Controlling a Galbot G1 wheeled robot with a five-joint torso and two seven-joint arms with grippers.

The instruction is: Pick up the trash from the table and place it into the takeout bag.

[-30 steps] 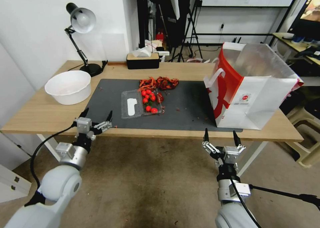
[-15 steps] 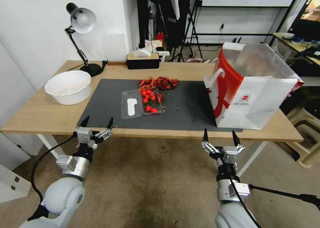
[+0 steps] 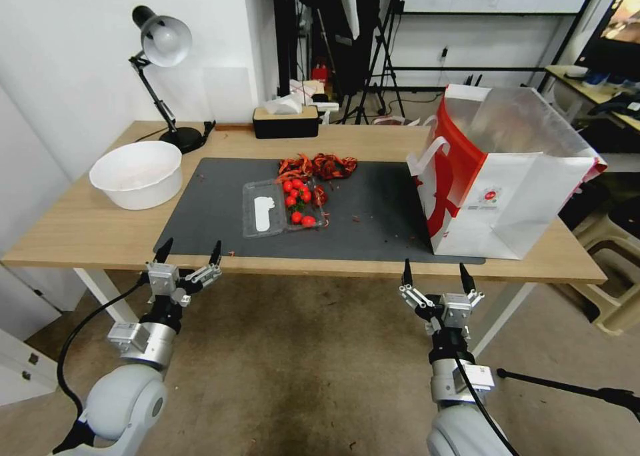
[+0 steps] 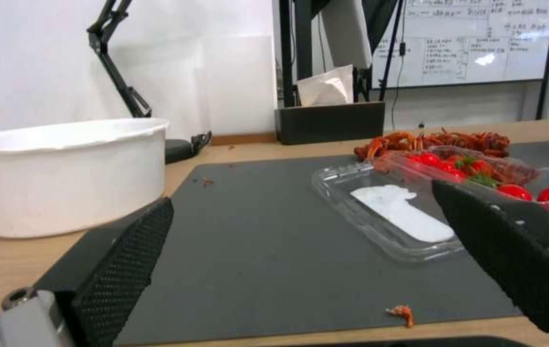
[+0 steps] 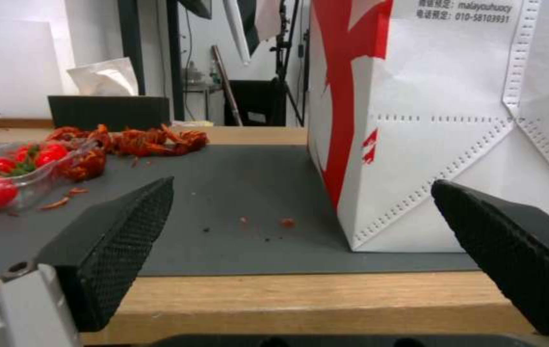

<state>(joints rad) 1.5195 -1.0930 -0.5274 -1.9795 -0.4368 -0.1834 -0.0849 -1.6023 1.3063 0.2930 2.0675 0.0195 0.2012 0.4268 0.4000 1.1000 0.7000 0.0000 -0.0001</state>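
Observation:
The trash lies mid-mat on the table (image 3: 87, 233): a clear plastic box (image 3: 282, 207) holding red cherry tomatoes, its lid (image 4: 390, 214) folded open, and a pile of red crayfish shells (image 3: 319, 166) just behind it. The takeout bag (image 3: 510, 183), white with a red side and foil lining, stands open at the mat's right end. My left gripper (image 3: 191, 246) is open and empty just off the table's front edge, near the mat's left corner. My right gripper (image 3: 434, 267) is open and empty just off the front edge, in front of the bag (image 5: 428, 125).
A big white bowl (image 3: 137, 174) sits at the table's left, with a desk lamp (image 3: 163, 43) behind it. A black tissue box (image 3: 285, 121) stands at the back edge. Small red scraps (image 5: 285, 222) dot the dark grey mat (image 3: 373, 209). Stools (image 3: 610, 249) stand to the right.
My left gripper has dropped and drawn back from over the table's front edge to just off it. My right gripper has sunk slightly. Nothing on the table has moved.

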